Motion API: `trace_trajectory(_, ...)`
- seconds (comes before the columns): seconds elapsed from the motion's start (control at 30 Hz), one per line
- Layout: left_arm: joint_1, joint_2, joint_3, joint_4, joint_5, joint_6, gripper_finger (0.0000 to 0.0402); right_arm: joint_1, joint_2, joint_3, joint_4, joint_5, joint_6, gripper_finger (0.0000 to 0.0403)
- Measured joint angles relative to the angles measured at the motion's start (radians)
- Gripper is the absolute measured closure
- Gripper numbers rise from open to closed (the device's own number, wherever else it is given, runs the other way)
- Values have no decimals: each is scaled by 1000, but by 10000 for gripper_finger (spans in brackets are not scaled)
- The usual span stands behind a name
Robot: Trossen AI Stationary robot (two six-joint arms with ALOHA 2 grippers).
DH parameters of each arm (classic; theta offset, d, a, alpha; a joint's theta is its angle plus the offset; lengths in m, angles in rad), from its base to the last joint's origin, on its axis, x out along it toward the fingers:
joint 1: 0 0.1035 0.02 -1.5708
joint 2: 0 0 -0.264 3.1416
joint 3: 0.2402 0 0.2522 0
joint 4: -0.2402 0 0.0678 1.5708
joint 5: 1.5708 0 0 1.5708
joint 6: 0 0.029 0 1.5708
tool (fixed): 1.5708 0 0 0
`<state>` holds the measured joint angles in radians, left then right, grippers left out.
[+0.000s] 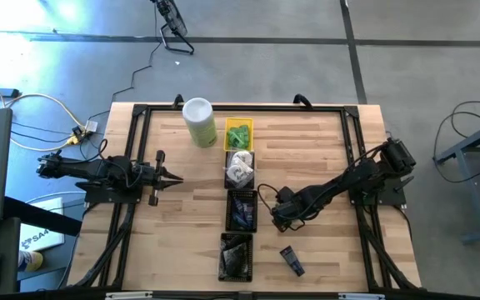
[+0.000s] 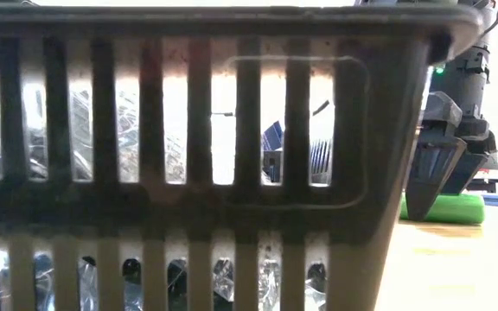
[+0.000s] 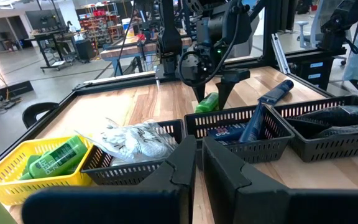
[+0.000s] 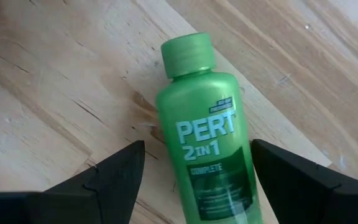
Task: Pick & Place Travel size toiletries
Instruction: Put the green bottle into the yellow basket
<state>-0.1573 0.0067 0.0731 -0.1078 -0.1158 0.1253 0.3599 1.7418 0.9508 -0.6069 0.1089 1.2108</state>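
A row of four small baskets is lined up down the middle of the table [image 1: 307,150], so that row is used as the landmark here. The yellow basket [image 1: 238,134] at the far end has green bottles in it, with a tall pale-green canister [image 1: 199,122] stood just beside it. Next in the row, a dark basket [image 1: 240,171] is filled with white crinkly wrapped pieces [image 3: 135,140]. The third basket [image 1: 241,209] holds dark blue packets [image 3: 229,132], and the fourth basket [image 1: 236,256] at the near end is packed with clear-wrapped dark stuff.

The right gripper [image 4: 194,171] is lowered just beside the third basket, on the row's right side. Its jaws are spread wide, with a green bottle [image 4: 205,146] lying flat on the wood between them. The label "PERT 2 IN 1" can be read on it, and the cap is pointed away from the fingers [image 4: 110,171]. No contact between the left finger and bottle can be seen; a gap is visible on that side only.

A dark blue tube [image 1: 292,260] is left loose on the wood, just right of the fourth basket.

The left gripper [image 1: 172,177] is parked well off to the row's left, jaws pinched nearly together, nothing held.
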Motion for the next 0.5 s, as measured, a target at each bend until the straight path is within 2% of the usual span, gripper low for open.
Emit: trace_trajectory(0.5, 0, 0, 0, 0, 0, 0, 378, 0, 1, -1, 12, 18, 26, 115)
